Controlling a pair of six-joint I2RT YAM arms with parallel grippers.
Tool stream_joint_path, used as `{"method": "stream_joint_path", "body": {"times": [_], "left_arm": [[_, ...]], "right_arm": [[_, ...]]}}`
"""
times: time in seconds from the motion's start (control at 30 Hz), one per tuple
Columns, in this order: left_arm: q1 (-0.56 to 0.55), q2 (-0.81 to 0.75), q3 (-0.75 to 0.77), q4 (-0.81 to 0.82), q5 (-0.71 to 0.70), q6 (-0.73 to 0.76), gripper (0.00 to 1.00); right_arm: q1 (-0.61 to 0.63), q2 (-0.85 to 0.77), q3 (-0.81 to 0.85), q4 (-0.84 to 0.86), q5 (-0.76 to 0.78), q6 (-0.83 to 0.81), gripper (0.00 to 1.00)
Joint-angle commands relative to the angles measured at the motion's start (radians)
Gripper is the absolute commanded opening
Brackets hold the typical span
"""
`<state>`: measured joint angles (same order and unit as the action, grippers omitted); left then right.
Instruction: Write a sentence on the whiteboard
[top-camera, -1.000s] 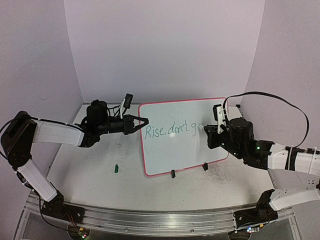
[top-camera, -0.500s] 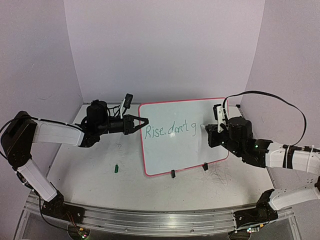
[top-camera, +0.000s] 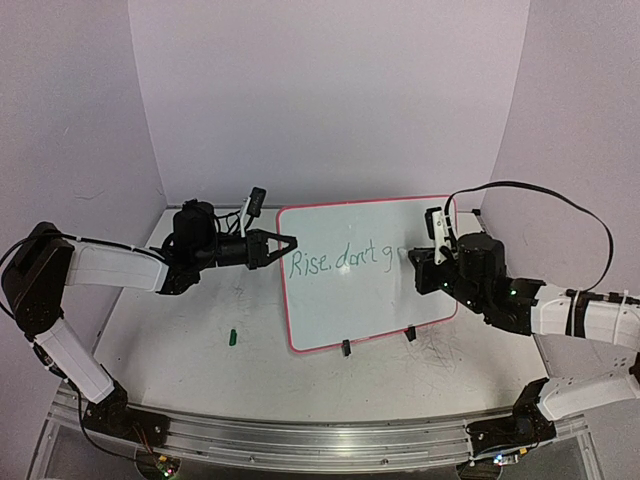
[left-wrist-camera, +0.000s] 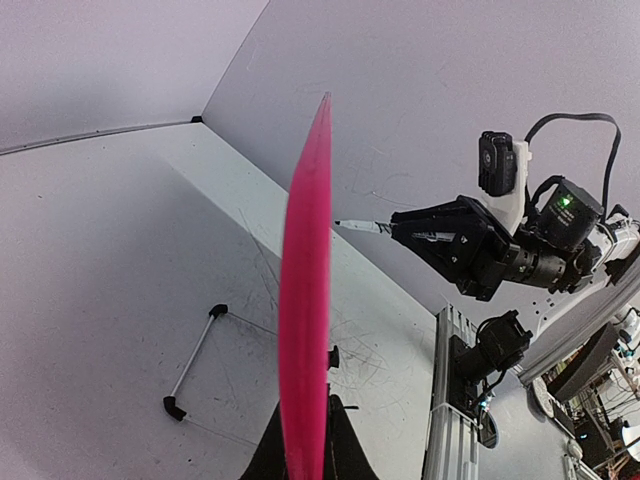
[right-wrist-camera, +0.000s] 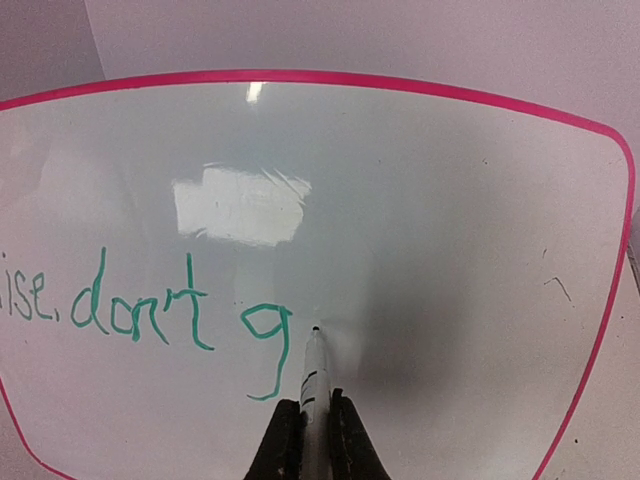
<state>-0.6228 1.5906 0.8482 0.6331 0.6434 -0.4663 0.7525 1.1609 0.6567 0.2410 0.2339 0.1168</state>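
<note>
The whiteboard (top-camera: 360, 305), with its pink frame, stands upright on the table and bears green writing, "Rise, don't g" (top-camera: 340, 262). My left gripper (top-camera: 290, 241) is shut on the board's left edge. In the left wrist view that edge is a pink strip (left-wrist-camera: 305, 280) running up from between the jaws (left-wrist-camera: 305, 455). My right gripper (top-camera: 415, 262) is shut on a white marker (right-wrist-camera: 313, 375). The marker tip (right-wrist-camera: 316, 329) is at the board's surface just right of the green "g" (right-wrist-camera: 266, 340).
A small green marker cap (top-camera: 232, 337) lies on the table left of the board. Two black clip feet (top-camera: 346, 347) (top-camera: 410, 333) hold up the board's lower edge. A thin white rod with black ends (left-wrist-camera: 195, 365) lies behind the board. Walls enclose the back and sides.
The right gripper with the marker has barely moved, still just right of the "g". The left arm and the board have not moved.
</note>
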Motion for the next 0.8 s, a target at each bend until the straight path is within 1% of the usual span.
{"method": "stream_joint_path", "body": {"times": [0.0,0.47,0.77], "left_arm": [[0.018,-0.013,0.002,-0.044,-0.098,0.075,0.0],[0.018,-0.007,0.006,-0.045,-0.095,0.077,0.0],[0.018,-0.007,0.004,-0.044,-0.091,0.077,0.0]], "right_arm": [[-0.002,0.004,0.043,0.05,0.026,0.001,0.0],[-0.002,0.04,0.07,0.099,-0.01,-0.003,0.0],[-0.002,0.084,0.082,0.074,0.046,0.021,0.0]]}}
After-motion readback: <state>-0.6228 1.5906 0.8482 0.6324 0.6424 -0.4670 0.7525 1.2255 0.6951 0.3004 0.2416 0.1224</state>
